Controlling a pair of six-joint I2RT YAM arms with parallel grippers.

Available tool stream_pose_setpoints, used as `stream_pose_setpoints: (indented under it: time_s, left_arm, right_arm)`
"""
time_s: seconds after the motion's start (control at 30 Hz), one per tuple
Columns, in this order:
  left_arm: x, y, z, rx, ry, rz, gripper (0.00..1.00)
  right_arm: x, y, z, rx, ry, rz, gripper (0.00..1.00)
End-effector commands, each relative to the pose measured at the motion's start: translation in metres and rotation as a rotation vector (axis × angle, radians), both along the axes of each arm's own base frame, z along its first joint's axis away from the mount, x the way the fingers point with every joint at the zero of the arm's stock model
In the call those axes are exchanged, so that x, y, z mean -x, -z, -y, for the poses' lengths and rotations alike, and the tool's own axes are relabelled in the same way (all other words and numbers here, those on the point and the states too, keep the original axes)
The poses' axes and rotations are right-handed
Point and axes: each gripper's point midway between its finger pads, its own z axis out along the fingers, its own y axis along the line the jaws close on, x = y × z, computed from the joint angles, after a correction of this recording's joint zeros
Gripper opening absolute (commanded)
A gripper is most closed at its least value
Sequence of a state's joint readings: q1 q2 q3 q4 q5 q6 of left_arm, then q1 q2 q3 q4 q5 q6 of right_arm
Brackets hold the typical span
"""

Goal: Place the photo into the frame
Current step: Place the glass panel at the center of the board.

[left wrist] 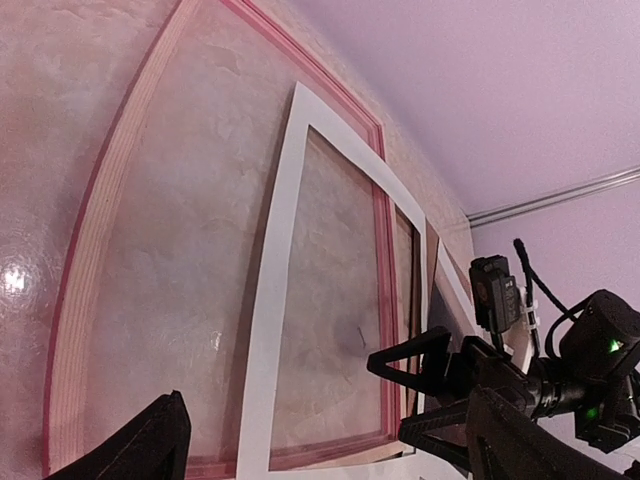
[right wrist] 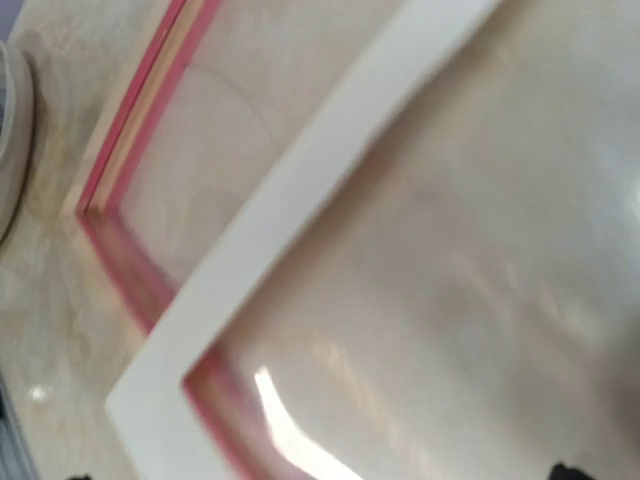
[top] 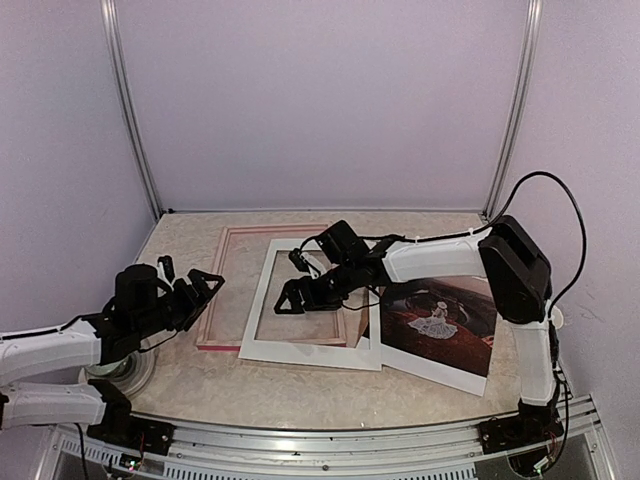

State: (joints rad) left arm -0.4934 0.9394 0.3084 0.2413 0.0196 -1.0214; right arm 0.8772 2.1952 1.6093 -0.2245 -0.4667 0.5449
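Note:
The frame (top: 214,300) lies flat on the table, its pink-red moulding around bare tabletop. A white mat sheet (top: 262,305) rests askew over its right part. The photo (top: 440,320), dark reddish with a small white figure, lies to the right, partly under my right arm. My right gripper (top: 290,281) hovers open over the mat's opening, nothing between its fingers. My left gripper (top: 190,275) stands open beside the frame's left edge. The left wrist view shows the frame (left wrist: 75,330), the mat (left wrist: 262,350) and the right gripper (left wrist: 420,390). The right wrist view is blurred, with mat (right wrist: 300,200) over frame (right wrist: 130,270).
A pale round object (top: 125,375) sits near the table's front left corner, under my left arm. Purple walls with metal posts close in the back and sides. A black cable loops above my right arm (top: 515,265).

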Motion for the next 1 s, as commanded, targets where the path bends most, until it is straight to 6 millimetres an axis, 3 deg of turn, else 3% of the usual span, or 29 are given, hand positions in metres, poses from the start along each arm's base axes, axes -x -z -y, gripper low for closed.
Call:
stream_pose_setpoints:
  time_s: [0.0,0.1,0.23,0.47,0.73,0.97]
  left_arm:
    - [-0.010,-0.029,0.026,-0.016,0.081,0.096,0.98]
    - [-0.014,-0.033,0.047,-0.063,0.141,0.112,0.99]
    - [-0.027,-0.023,0.066,-0.197,0.159,0.076,0.99]
    - [-0.047,0.012,0.084,-0.361,0.179,0.001,0.99]
    - [-0.047,0.060,0.093,-0.409,0.219,-0.120,0.99]
    - [-0.043,0.073,0.094,-0.402,0.234,-0.146,0.99]
  right_arm:
    - [-0.008,-0.037,0.038,-0.055,0.105,0.056,0.99]
    - [-0.017,-0.049,0.071,-0.104,0.186,0.050,0.99]
    - [-0.036,-0.048,0.121,-0.100,0.298,0.041,0.99]
    - [-0.074,-0.038,0.180,-0.145,0.395,0.025,0.99]
    - [-0.110,-0.014,0.200,-0.141,0.461,-0.021,0.99]
    - [-0.129,0.004,0.200,-0.138,0.494,-0.064,0.99]
